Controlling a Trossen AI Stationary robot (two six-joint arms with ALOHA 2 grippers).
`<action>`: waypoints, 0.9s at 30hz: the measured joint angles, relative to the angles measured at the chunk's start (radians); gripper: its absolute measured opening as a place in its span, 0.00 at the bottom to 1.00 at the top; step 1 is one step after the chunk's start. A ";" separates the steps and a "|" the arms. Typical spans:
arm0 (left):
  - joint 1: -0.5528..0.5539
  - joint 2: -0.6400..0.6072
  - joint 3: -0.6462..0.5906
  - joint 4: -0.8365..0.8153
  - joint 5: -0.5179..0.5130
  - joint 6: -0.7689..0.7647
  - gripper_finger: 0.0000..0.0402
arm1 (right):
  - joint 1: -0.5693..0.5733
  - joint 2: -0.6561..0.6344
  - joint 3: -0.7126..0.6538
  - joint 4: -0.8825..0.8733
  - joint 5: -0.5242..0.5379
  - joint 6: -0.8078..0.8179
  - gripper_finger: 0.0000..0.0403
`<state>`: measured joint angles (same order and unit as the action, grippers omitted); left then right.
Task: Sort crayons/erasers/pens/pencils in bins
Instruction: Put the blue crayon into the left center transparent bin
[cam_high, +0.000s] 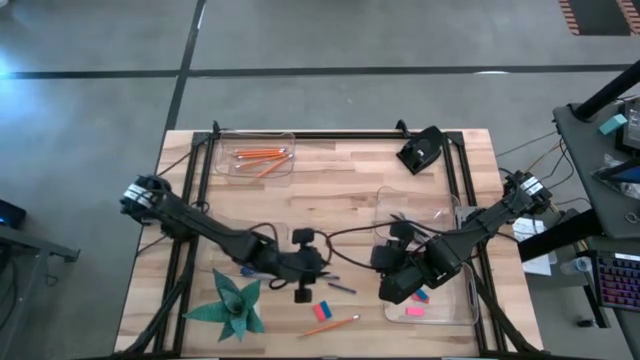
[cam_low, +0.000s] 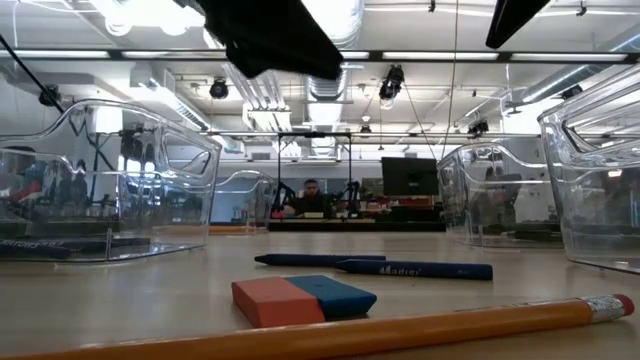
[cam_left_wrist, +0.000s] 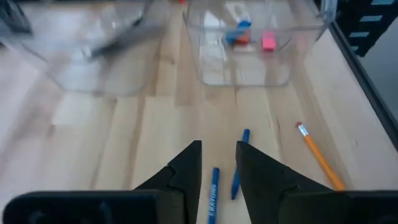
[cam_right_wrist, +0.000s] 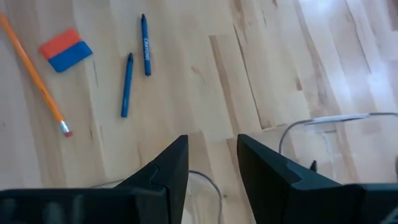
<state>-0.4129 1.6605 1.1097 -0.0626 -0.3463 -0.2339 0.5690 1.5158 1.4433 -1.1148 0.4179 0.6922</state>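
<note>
Two blue crayons (cam_high: 340, 286) lie on the table just ahead of my left gripper (cam_high: 318, 273), which hovers open over the wood; they show between and beyond its fingers (cam_left_wrist: 213, 190) (cam_left_wrist: 238, 163). A red-and-blue eraser (cam_high: 321, 311) and an orange pencil (cam_high: 333, 325) lie nearer the table's near edge. My right gripper (cam_high: 387, 291) is open and empty, at the left rim of a clear bin (cam_high: 462, 312) that holds pink and blue erasers (cam_high: 416, 303). More orange pencils (cam_high: 260, 157) lie in a bin at the far left.
A green succulent-like plant (cam_high: 235, 305) sits near the near-left corner. Another clear bin (cam_high: 415, 212) stands beyond the eraser bin. A black block (cam_high: 421, 151) lies near the far edge. Cables cross the table's middle. Bare wood lies between the pencil bin and the arms.
</note>
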 joint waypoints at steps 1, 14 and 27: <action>0.001 0.013 0.002 0.001 0.003 -0.030 0.21 | 0.000 0.000 0.000 -0.009 0.000 0.000 0.32; 0.002 0.175 0.018 0.007 0.202 -0.127 0.34 | 0.000 0.000 0.000 -0.041 -0.008 0.004 0.32; 0.056 0.257 0.014 -0.001 0.181 -0.125 0.32 | 0.000 -0.001 0.000 -0.040 -0.007 0.007 0.32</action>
<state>-0.3565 1.9175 1.1233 -0.0631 -0.1650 -0.3592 0.5690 1.5150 1.4433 -1.1553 0.4107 0.6991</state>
